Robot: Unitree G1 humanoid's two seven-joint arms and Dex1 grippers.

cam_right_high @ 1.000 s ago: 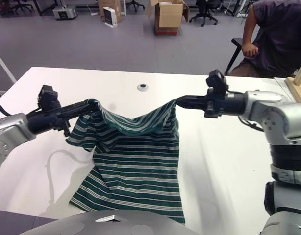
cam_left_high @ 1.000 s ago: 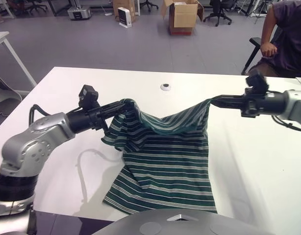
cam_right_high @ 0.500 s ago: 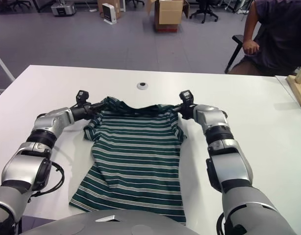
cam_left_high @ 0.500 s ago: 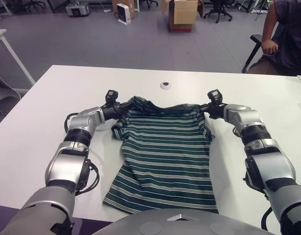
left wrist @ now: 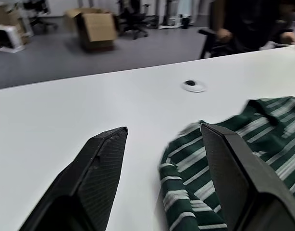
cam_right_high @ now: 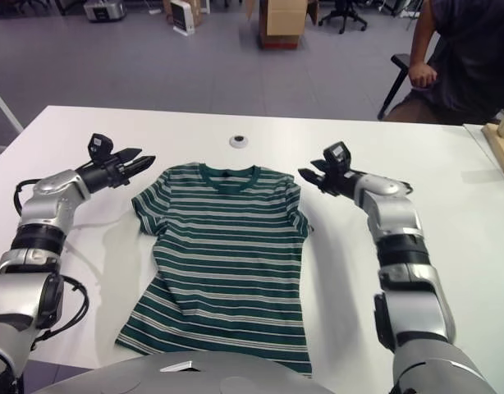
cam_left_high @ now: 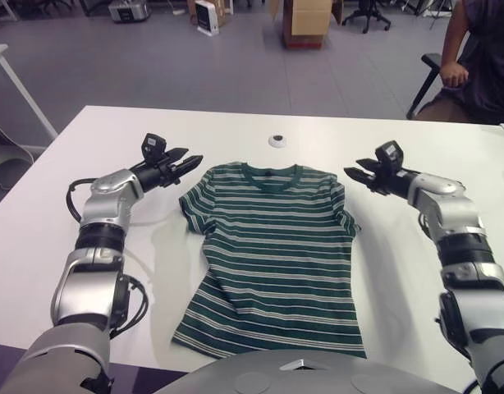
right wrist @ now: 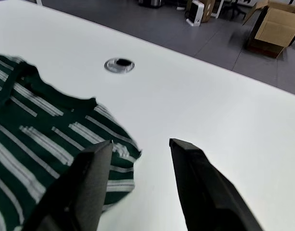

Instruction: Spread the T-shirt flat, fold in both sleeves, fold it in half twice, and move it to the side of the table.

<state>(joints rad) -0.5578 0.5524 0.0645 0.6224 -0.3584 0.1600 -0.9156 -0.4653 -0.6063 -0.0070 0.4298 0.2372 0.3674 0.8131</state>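
Observation:
The green T-shirt point(cam_left_high: 272, 254) with white stripes lies flat on the white table point(cam_left_high: 416, 271), collar at the far side, hem near me. Its sleeves stick out a little at both shoulders. My left gripper point(cam_left_high: 189, 158) is open just left of the left sleeve, low over the table, with nothing between its fingers. My right gripper point(cam_left_high: 355, 174) is open just right of the right shoulder, also holding nothing. The left wrist view shows the sleeve point(left wrist: 186, 159) just beyond the spread fingers point(left wrist: 104, 159). In the right wrist view the other sleeve point(right wrist: 114, 163) lies near the fingers point(right wrist: 195, 178).
A round cable grommet point(cam_left_high: 277, 140) is set in the table just beyond the collar. A wooden frame point(cam_right_high: 502, 139) stands at the table's right edge. A cardboard box point(cam_left_high: 311, 18) and office chairs stand on the floor beyond. Bare table lies on both sides of the shirt.
A second ago both grippers held the shirt's shoulders up in the air. They lowered it onto the table, let go, opened and drew apart outward. The shirt now lies flat.

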